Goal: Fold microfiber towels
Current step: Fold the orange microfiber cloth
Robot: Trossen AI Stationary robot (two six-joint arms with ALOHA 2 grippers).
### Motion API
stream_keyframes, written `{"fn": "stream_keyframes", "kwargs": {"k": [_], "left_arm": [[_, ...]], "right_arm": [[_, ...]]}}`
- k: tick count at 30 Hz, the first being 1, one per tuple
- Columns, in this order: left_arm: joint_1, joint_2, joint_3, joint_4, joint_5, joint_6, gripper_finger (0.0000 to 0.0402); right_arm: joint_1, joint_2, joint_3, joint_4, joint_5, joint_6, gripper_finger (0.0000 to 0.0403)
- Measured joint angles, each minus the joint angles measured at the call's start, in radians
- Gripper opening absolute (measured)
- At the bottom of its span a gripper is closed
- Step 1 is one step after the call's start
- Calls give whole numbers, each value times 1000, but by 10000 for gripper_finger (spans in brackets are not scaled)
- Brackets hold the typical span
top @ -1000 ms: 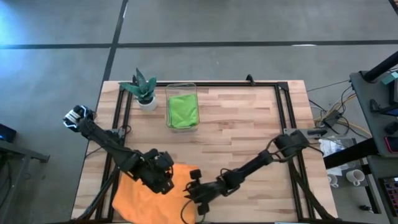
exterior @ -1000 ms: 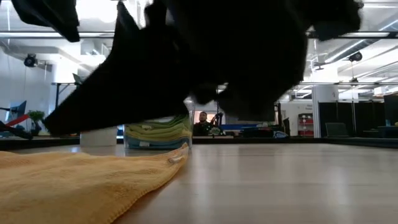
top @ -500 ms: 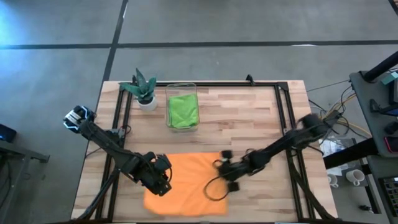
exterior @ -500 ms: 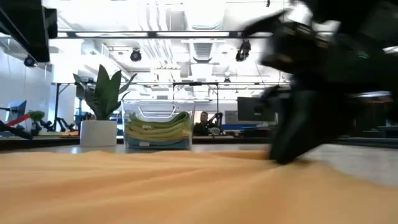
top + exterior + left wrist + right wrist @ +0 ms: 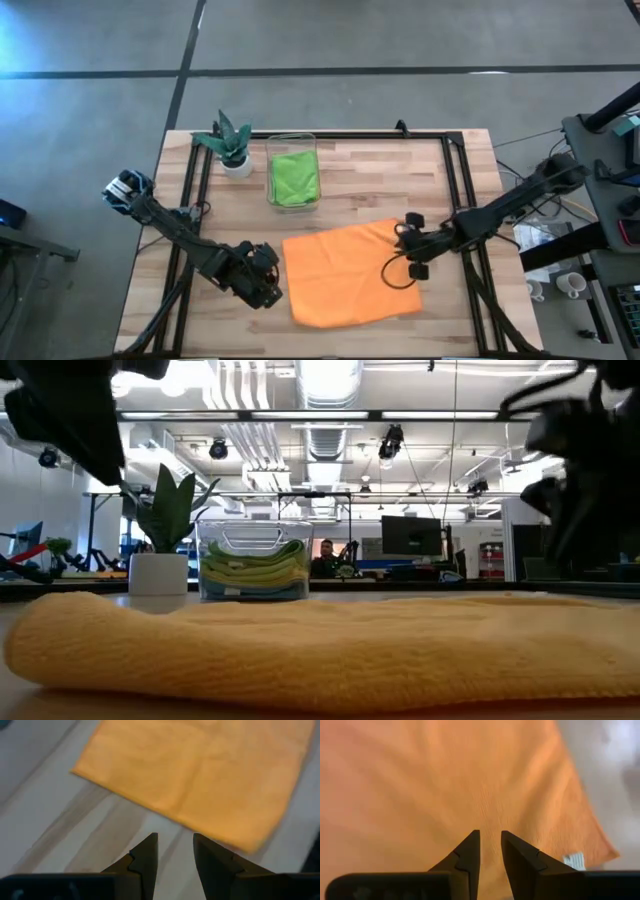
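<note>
An orange towel [image 5: 350, 272] lies spread flat on the wooden table, toward its near edge; it fills the low view [image 5: 320, 645]. My right gripper [image 5: 402, 244] is at the towel's right edge near its far right corner, shut on the cloth [image 5: 490, 836]. My left gripper [image 5: 268, 292] hangs over bare wood just left of the towel, open with nothing between its fingers [image 5: 175, 840]. More towels, the top one lime green, sit folded in a clear bin [image 5: 293, 172]. My right gripper pinches the orange towel's cloth [image 5: 490, 820] between its two fingertips, close to the right edge and the corner with the white label [image 5: 575, 859]. The fingers slant down from the table's right side. Creases run toward the fingertips; the rest lies on the table. Layers cannot be told.
A small potted plant [image 5: 232, 145] stands at the far left beside the bin [image 5: 254, 565]. A black frame [image 5: 455, 170] runs around the tabletop. Bare wood lies between the bin and the towel and at the far right.
My right gripper has swept from the near middle toward the table's right edge and somewhat farther back, dragging the orange towel. The towel, bunched at the near left beside my left gripper, has been spread flat and slid right, clear of my left gripper.
</note>
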Motion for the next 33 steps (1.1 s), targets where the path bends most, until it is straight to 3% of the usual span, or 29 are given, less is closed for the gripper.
{"fn": "stream_keyframes", "kwargs": {"k": [6, 10, 13, 18, 26, 30, 33], "left_arm": [[72, 8, -95, 112, 36, -11, 124], [133, 10, -169, 205, 72, 118, 161], [189, 10, -233, 300, 68, 223, 190], [271, 38, -305, 394, 55, 441, 207], [312, 61, -358, 408, 50, 622, 208], [292, 38, -379, 406, 36, 630, 203], [243, -5, -400, 421, -34, 556, 194]], "right_arm": [[-24, -197, 59, -94, 9, 72, 93], [-112, -240, 105, -321, 1, 119, 129], [-192, -241, 108, -382, -7, 135, 160], [-303, -244, 50, -298, -8, 220, 187], [-336, -254, 3, -262, -11, 262, 176], [-336, -247, -47, -164, -10, 246, 178], [-333, -250, -95, -63, -8, 203, 180]]}}
